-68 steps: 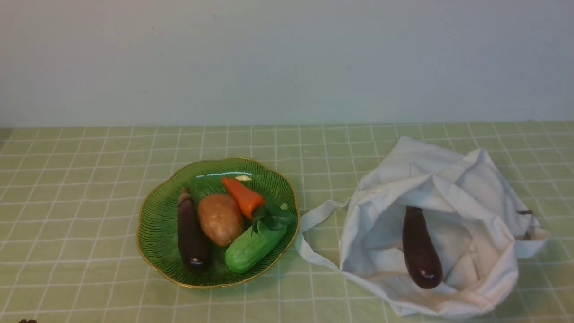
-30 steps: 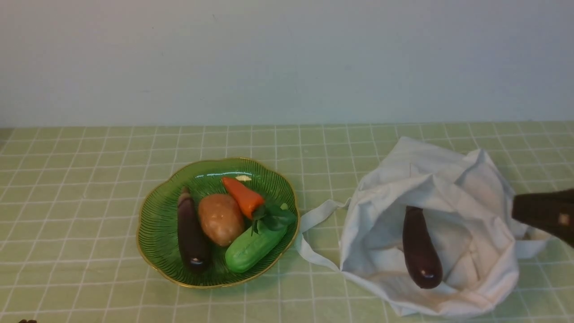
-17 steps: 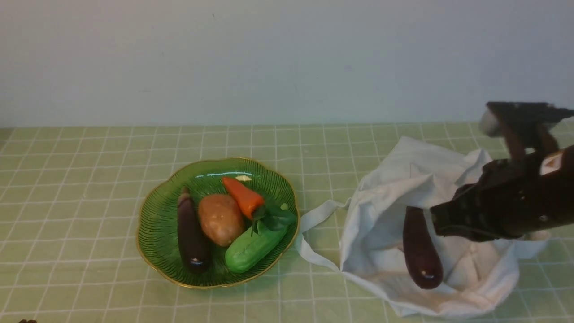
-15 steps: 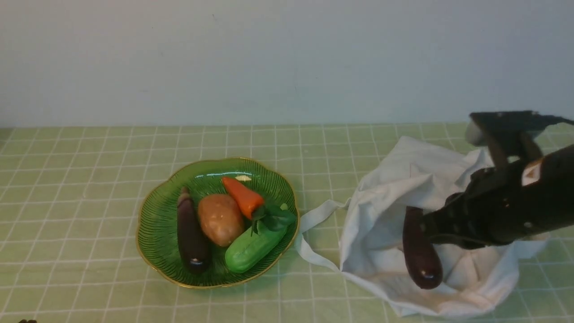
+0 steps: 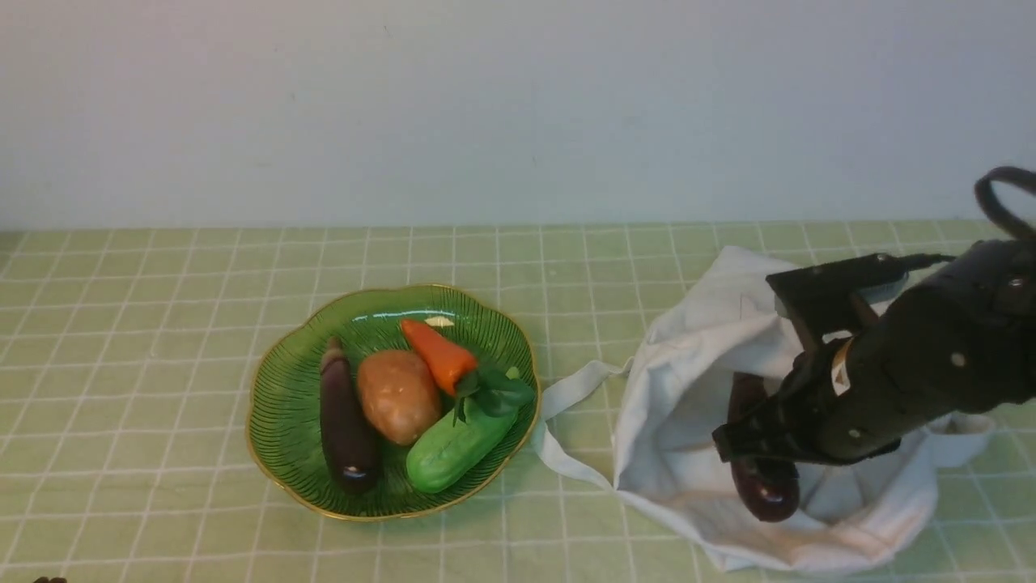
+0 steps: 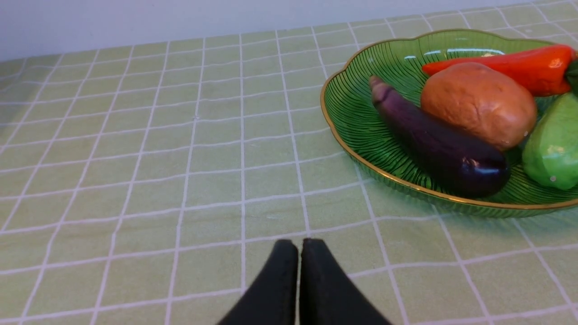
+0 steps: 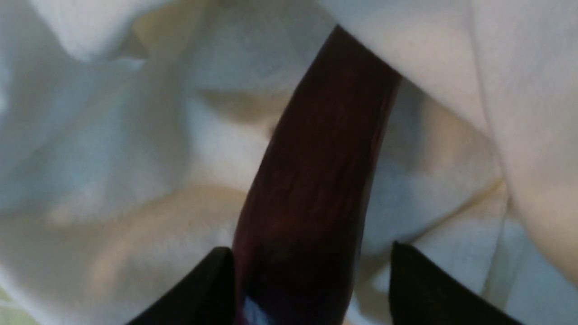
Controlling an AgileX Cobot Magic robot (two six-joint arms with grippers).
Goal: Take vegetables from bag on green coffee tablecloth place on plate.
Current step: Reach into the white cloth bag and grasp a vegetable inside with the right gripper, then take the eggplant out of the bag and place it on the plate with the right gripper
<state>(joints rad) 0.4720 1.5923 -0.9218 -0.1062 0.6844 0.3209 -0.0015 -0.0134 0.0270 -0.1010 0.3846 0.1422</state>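
Bag (image 5: 688,389) on green tablecloth (image 5: 162,283): thick purple eggplant (image 5: 765,490) lies in its open mouth. Right gripper (image 7: 309,253) spread, its fingers either side of the eggplant. Plate (image 5: 283,405) holds slim eggplant (image 5: 344,425), potato (image 5: 396,397), orange-red vegetable (image 5: 437,352), cucumber (image 5: 453,449). Left gripper (image 6: 299,246) pressed together, near the plate.

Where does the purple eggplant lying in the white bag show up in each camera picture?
Front view: the eggplant lies at the right, inside the white tote bag, partly behind the right arm.
Left wrist view: not in it; only the slimmer eggplant on the plate shows.
Right wrist view: the eggplant fills the middle, between the open right pincer's tips.
Shared landmark: the bag's white cloth, in the front and right wrist views.
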